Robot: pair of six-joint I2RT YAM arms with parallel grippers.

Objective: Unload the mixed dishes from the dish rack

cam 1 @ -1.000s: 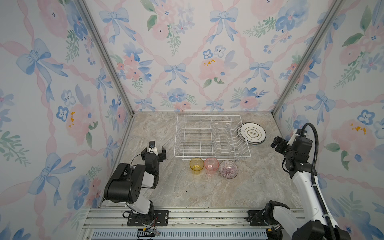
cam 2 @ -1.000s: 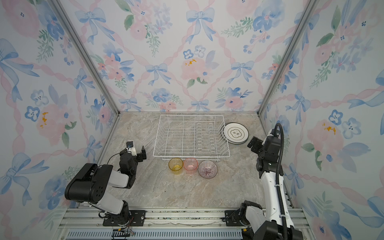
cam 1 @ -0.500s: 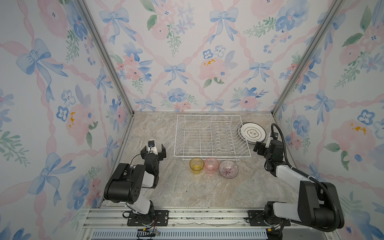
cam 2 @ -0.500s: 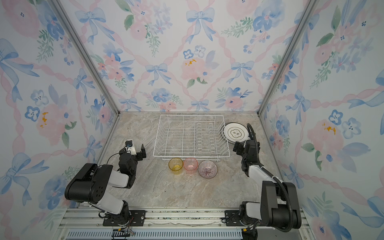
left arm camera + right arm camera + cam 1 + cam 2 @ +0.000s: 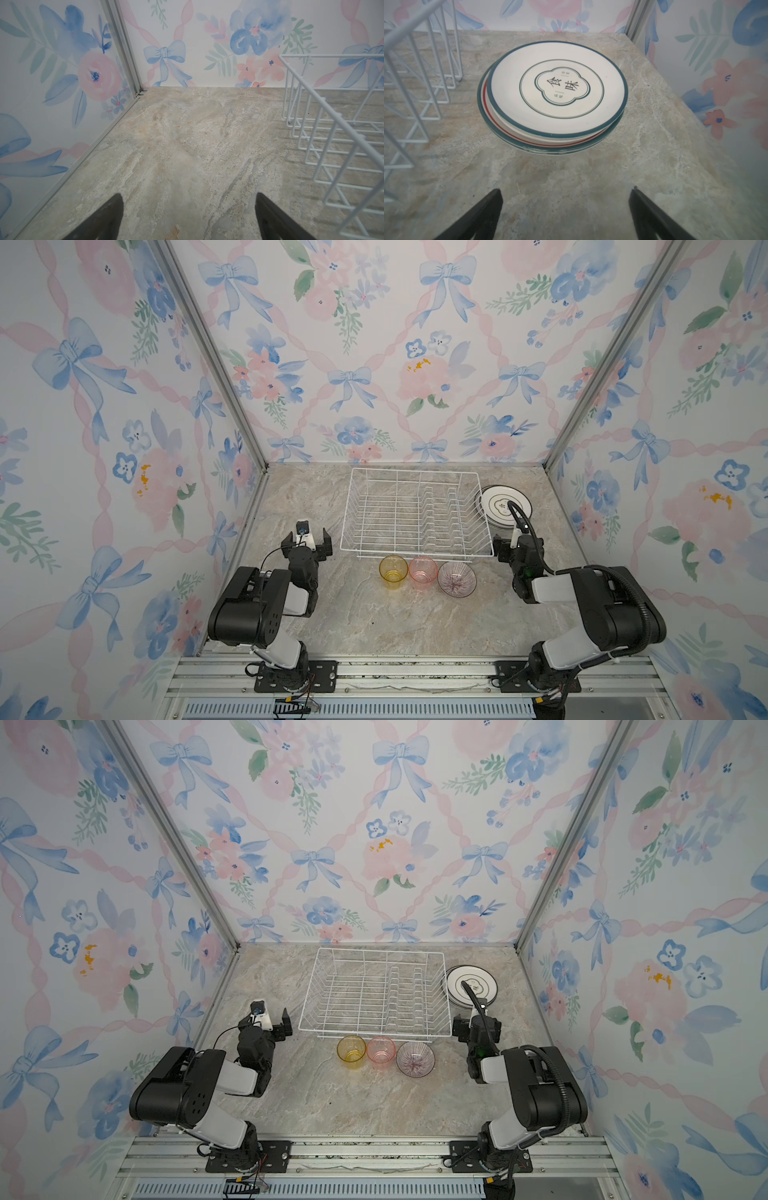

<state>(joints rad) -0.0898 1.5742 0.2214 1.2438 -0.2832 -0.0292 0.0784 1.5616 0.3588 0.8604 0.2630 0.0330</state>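
**A:** White wire rack (image 5: pixel 415 514), where does it sit?

**B:** Toward the back of the stone-look counter (image 5: pixel 374 614), about midway across in both top views.

**A:** And the dishes?

**B:** All outside it. The plates (image 5: pixel 556 89) lie flat in a stack on the counter, just beside the rack's right side. The top one has a dark green rim and printed characters in the centre, and a red rim shows lower down. How many are in the stack I cannot tell.

**A:** The cups?

**B:** Upright in a row just in front of the rack's near edge. The yellow tumbler (image 5: pixel 392 571) is on the left, the pink tumbler (image 5: pixel 423 570) next to it, and the bowl (image 5: pixel 456 578) on the right.

**A:** Grippers?

**B:** The left gripper (image 5: pixel 188 195) is low over bare counter, off the rack's near left corner, jaws spread wide with nothing between them. The right gripper (image 5: pixel 565 189) is near the rack's near right corner, facing the plates but apart from them. Its jaws are equally wide and hold nothing.
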